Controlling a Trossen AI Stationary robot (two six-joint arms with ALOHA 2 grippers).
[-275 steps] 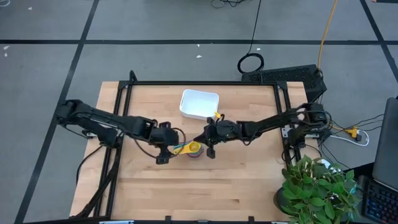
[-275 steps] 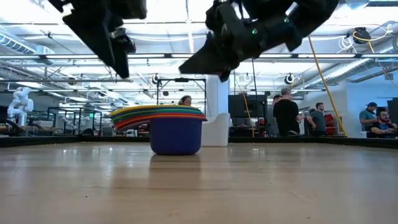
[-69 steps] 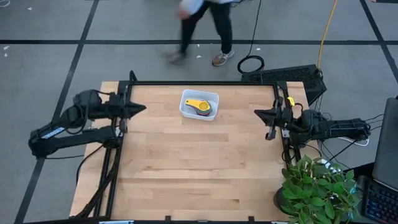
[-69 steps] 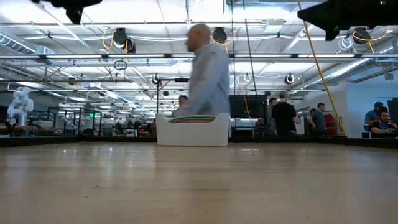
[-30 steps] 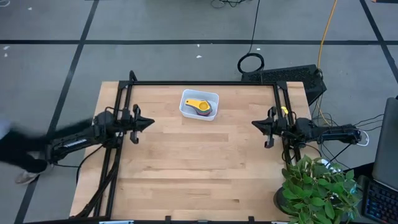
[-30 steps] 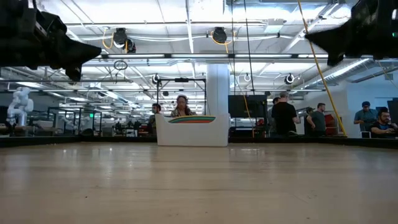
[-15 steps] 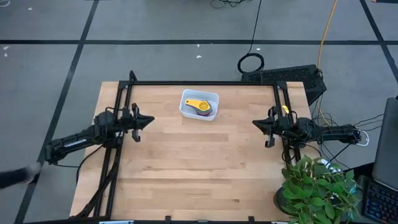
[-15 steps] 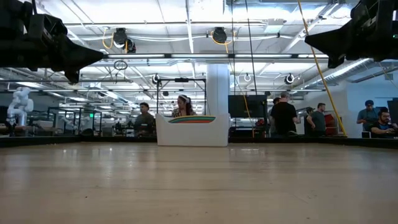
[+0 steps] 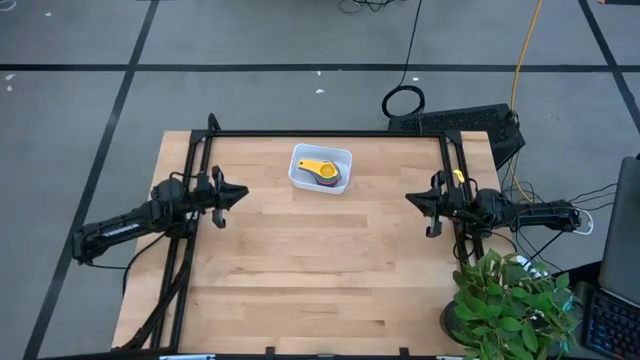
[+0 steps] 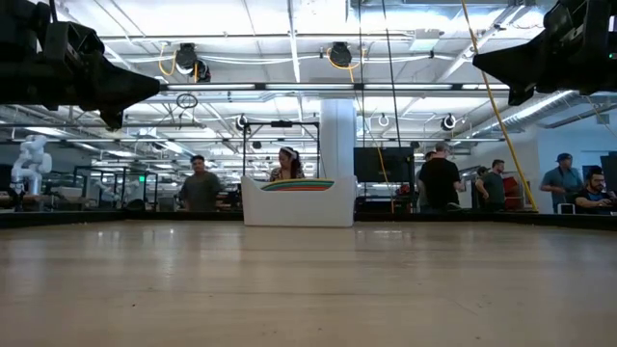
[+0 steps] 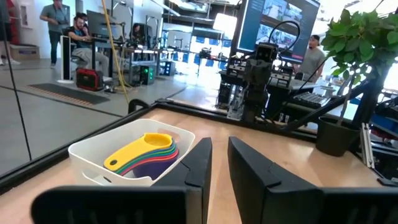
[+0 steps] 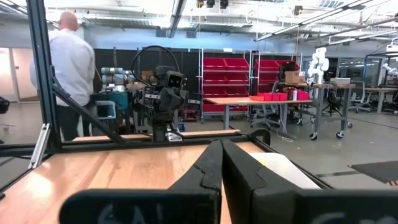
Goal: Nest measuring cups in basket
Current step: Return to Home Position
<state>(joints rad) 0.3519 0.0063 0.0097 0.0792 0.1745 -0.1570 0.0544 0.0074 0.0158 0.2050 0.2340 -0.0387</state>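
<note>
High view: one desk (image 9: 320,270) of pale wood, with a black frame (image 9: 330,133) running along its far edge and down both sides. One white basket (image 9: 322,148) sits near the far edge, about midway across. Inside it stands a single nested stack of measuring cups (image 9: 331,181), the yellow cup (image 9: 318,168) uppermost with its handle pointing toward the left arm's side. In the left wrist view, edges of green, red and a dark blue-purple cup show under the yellow one. The rest are hidden inside one another, so the full number cannot be counted. In the low view the coloured rims just top the basket's front wall.

There are two arms. The left arm (image 9: 150,213) reaches in over the desk's left edge, and the left jaws point inward, parted by a narrow gap and gripping nothing. The right arm (image 9: 500,210) mirrors it at the right edge, and the right jaws are pressed together, empty. Both sets of jaws are well apart from the basket, with only bare wood between.

Round about are one potted plant (image 9: 510,300) by the near right corner, and one black coil of cable (image 9: 403,101) and one yellow cable (image 9: 525,45) on the floor beyond the far edge. At least five people (image 10: 443,181) stand or sit in the room behind, and one person in a white shirt (image 12: 71,62) shows in the right wrist view
</note>
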